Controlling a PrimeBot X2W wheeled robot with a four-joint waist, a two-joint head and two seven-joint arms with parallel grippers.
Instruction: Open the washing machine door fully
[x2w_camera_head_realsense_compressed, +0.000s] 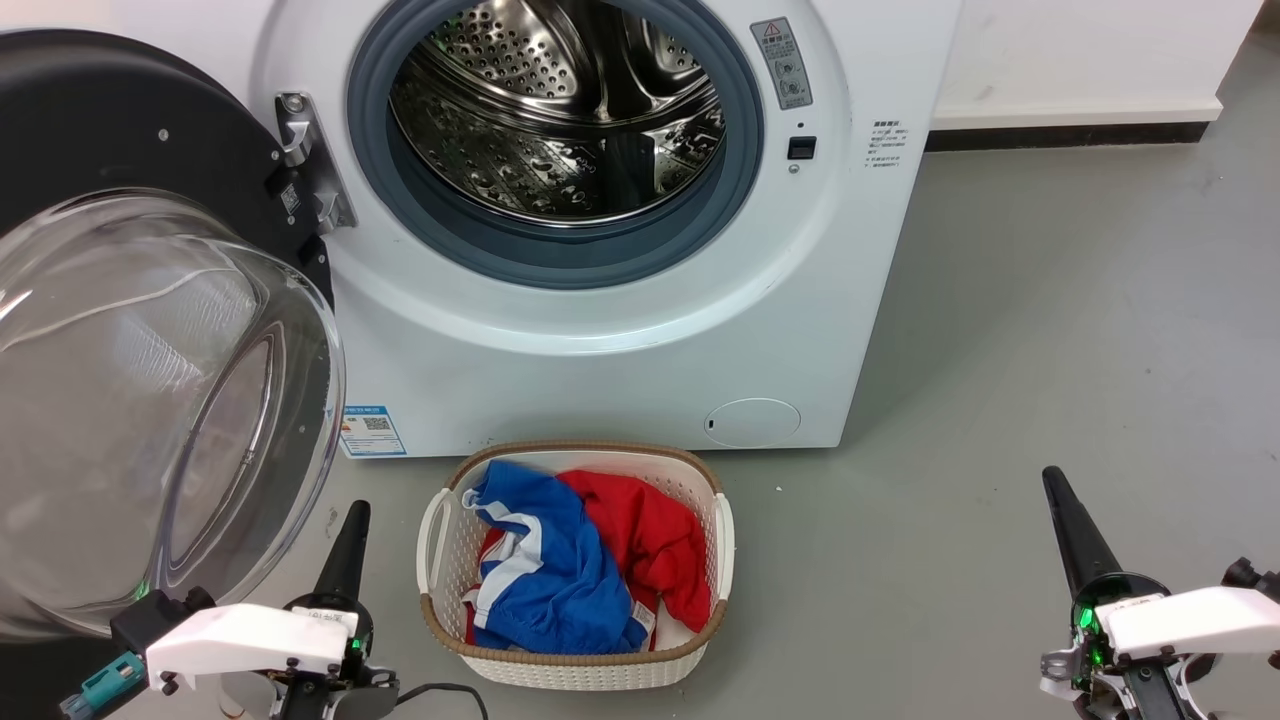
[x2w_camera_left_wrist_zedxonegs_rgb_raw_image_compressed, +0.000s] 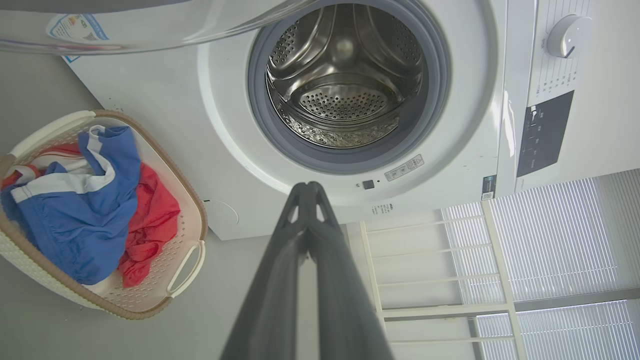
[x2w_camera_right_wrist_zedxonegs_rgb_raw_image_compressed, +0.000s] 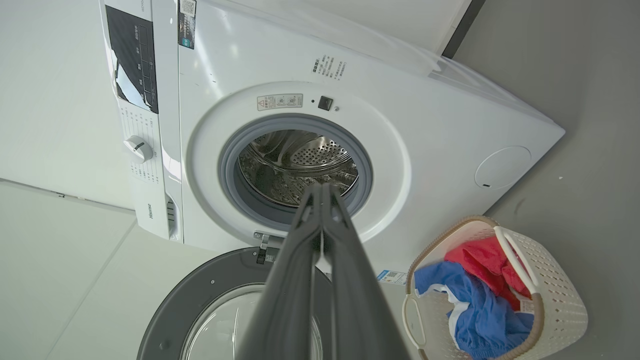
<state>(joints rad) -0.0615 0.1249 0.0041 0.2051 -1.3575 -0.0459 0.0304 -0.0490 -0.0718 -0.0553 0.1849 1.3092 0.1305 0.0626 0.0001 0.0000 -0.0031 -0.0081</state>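
The washing machine door (x2w_camera_head_realsense_compressed: 110, 150) stands swung wide to the left on its metal hinge (x2w_camera_head_realsense_compressed: 305, 165), its clear glass bowl (x2w_camera_head_realsense_compressed: 150, 400) bulging toward me. The steel drum (x2w_camera_head_realsense_compressed: 555, 110) lies exposed inside its grey rubber ring. In the right wrist view the door (x2w_camera_right_wrist_zedxonegs_rgb_raw_image_compressed: 200, 295) hangs below the opening. My left gripper (x2w_camera_head_realsense_compressed: 356, 510) rests shut at lower left, just right of the glass bowl and apart from it, holding nothing. My right gripper (x2w_camera_head_realsense_compressed: 1052, 478) is shut and empty at lower right, far from the machine. Both wrist views show closed fingertips (x2w_camera_left_wrist_zedxonegs_rgb_raw_image_compressed: 309, 186) (x2w_camera_right_wrist_zedxonegs_rgb_raw_image_compressed: 322, 186).
A white basket (x2w_camera_head_realsense_compressed: 690, 660) with blue and red clothes sits on the grey floor in front of the machine, between my arms. A small round white flap (x2w_camera_head_realsense_compressed: 752, 422) is on the machine's lower front. A white wall with dark skirting (x2w_camera_head_realsense_compressed: 1070, 135) runs to the right.
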